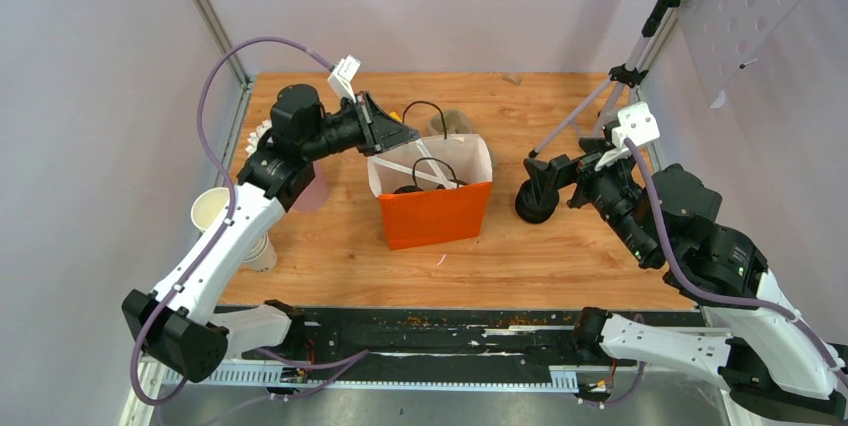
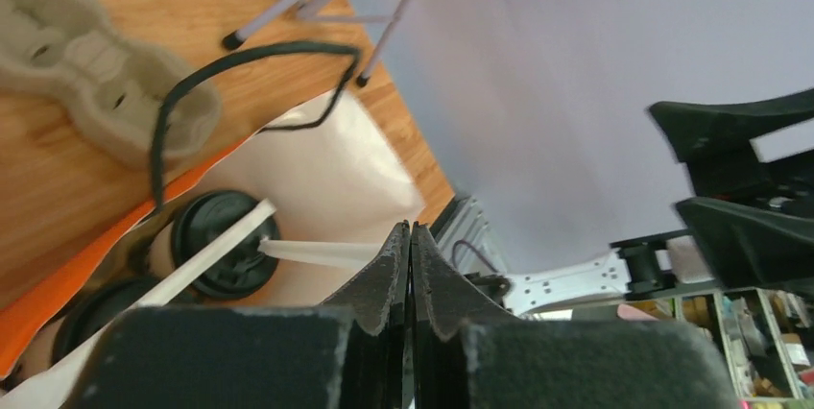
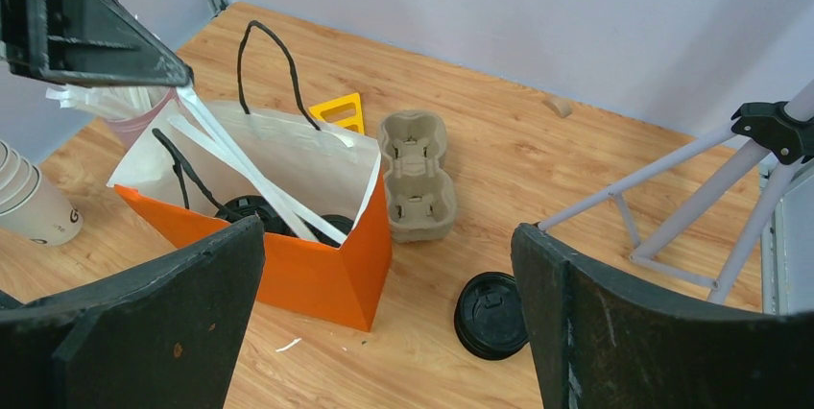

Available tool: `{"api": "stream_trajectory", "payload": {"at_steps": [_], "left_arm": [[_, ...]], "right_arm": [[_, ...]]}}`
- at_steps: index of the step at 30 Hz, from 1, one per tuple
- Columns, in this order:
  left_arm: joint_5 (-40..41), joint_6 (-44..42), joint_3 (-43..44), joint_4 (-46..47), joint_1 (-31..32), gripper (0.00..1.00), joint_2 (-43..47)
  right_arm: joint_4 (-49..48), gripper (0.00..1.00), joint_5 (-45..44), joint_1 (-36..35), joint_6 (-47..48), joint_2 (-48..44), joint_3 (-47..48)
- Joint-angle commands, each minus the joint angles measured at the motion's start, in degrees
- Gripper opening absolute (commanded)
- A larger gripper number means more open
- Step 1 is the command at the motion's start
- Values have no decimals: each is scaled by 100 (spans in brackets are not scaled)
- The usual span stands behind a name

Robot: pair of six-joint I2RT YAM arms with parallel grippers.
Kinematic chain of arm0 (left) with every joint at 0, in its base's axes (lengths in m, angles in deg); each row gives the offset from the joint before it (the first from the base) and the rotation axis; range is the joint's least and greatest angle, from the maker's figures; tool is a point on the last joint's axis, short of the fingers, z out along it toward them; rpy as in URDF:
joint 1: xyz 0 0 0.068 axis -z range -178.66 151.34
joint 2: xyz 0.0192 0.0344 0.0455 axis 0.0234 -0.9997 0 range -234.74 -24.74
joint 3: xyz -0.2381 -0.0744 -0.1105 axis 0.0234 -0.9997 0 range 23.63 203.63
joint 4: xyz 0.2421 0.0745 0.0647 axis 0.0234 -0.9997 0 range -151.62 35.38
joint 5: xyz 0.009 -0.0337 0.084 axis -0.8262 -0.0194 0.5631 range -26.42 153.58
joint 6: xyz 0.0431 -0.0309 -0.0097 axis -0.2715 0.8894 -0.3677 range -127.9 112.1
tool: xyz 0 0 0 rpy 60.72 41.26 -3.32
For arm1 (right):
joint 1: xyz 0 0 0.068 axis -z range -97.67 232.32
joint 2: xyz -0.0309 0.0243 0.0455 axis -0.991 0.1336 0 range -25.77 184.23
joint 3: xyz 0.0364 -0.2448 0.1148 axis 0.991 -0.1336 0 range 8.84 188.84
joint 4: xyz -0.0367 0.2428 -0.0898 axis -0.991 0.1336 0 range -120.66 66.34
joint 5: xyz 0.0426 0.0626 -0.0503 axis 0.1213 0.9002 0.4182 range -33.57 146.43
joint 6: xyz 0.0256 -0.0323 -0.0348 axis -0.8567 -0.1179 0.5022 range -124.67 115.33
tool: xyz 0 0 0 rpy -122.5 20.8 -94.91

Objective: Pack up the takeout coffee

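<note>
An orange paper bag (image 1: 435,216) with a white lining stands open mid-table. Two black-lidded cups (image 3: 251,209) (image 3: 336,227) sit inside it; their bodies are hidden. The left wrist view shows the lids (image 2: 226,241) from above. My left gripper (image 1: 405,134) hovers over the bag's back left rim. It is shut on the upper end of one of two white straws (image 3: 245,169) that slant down into the bag. My right gripper (image 3: 384,236) is open and empty to the right of the bag. Loose black lids lie on the table to the right of the bag.
A grey-brown pulp carrier (image 3: 415,174) lies behind the bag, with a yellow piece (image 3: 341,111) beside it. Lidless cream cups (image 1: 215,214) stand at the left edge. A pink holder (image 1: 310,191) is under my left arm. A tripod (image 1: 600,106) stands back right.
</note>
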Motion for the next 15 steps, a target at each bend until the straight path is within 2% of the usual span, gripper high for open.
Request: {"api": "stream_trajectory", "payload": {"at_steps": [1, 3, 7, 9, 15], "left_arm": [[268, -1360, 316, -1465, 13, 11, -197], [551, -1766, 630, -2112, 8, 20, -314], [1265, -2498, 1424, -3445, 13, 32, -595], [1434, -2858, 1860, -4049, 13, 35, -732], [1730, -3265, 2981, -4853, 13, 45, -850]], "right_arm": [[-78, 100, -144, 19, -36, 40, 75], [-41, 100, -133, 23, -77, 78, 84], [136, 100, -96, 22, -246, 156, 147], [215, 100, -64, 19, -309, 173, 127], [499, 100, 3, 19, -602, 227, 14]]}}
